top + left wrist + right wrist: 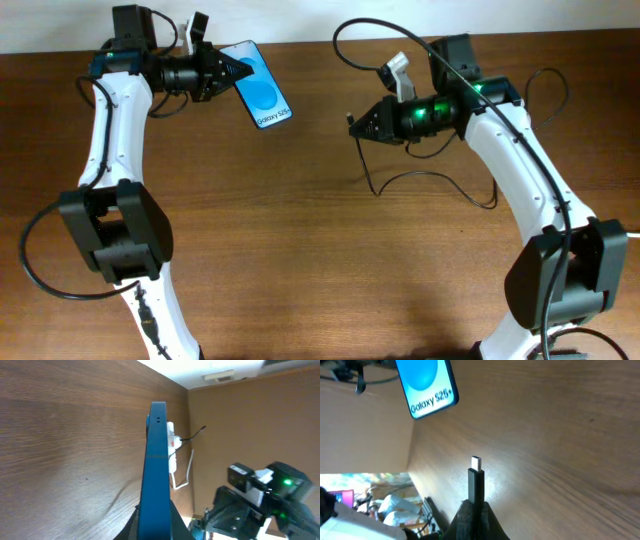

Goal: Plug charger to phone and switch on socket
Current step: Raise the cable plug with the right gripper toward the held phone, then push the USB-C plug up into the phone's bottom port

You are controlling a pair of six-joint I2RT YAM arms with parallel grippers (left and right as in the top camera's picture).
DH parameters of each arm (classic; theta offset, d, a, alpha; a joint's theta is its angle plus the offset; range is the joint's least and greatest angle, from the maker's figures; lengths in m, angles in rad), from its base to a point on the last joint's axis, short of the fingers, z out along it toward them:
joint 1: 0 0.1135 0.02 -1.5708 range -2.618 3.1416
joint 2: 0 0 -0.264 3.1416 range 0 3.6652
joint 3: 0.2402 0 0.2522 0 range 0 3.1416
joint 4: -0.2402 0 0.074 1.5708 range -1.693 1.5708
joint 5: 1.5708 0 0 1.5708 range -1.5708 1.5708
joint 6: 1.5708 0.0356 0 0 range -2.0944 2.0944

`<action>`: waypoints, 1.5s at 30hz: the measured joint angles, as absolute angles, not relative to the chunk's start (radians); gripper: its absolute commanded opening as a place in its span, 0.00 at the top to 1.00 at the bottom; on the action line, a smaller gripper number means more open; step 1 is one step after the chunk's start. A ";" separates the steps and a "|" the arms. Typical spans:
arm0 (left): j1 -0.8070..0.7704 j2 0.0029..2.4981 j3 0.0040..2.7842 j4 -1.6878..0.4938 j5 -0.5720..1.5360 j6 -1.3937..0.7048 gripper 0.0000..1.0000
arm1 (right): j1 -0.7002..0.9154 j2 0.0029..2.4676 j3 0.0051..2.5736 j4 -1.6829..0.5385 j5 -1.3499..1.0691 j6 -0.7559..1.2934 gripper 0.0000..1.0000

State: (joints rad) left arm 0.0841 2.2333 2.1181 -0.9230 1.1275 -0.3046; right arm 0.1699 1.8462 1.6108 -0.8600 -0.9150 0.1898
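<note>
Near far edge, left of middle: phone (262, 90) – blue screen up, "Galaxy S25" end toward table centre. Its upper end is clamped between fingers of left gripper (232, 72). Plug tip of charger (476, 480) is pinched in right gripper (360, 124) and aimed at phone's lower end, gap left between (no contact). Black cable is looped on tabletop right of centre. White socket (171, 446) is glimpsed beyond phone in left wrist view, partly hidden.

- Phone (426, 382), right wrist view: black lettering "Galaxy S25+" along the lower edge of its blue screen.
- Overhead view: the same line, small, legible only as "Galaxy S25".
</note>
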 measured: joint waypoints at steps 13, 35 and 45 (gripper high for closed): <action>0.006 2.233 2.118 -0.920 1.322 -0.253 1.00 | 0.192 1.611 1.105 -0.394 -0.923 0.312 0.96; -0.049 2.233 2.117 -0.732 1.360 -0.543 1.00 | 0.307 1.605 1.098 -0.014 -0.963 0.511 0.96; -0.050 2.233 2.117 -0.731 1.366 -0.544 1.00 | 0.307 1.605 1.098 0.022 -0.994 0.543 0.96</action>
State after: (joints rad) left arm -0.0498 2.2333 2.1166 -0.7315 1.3663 -0.5438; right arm 0.3065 1.6047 1.0985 0.0223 -0.9939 0.5434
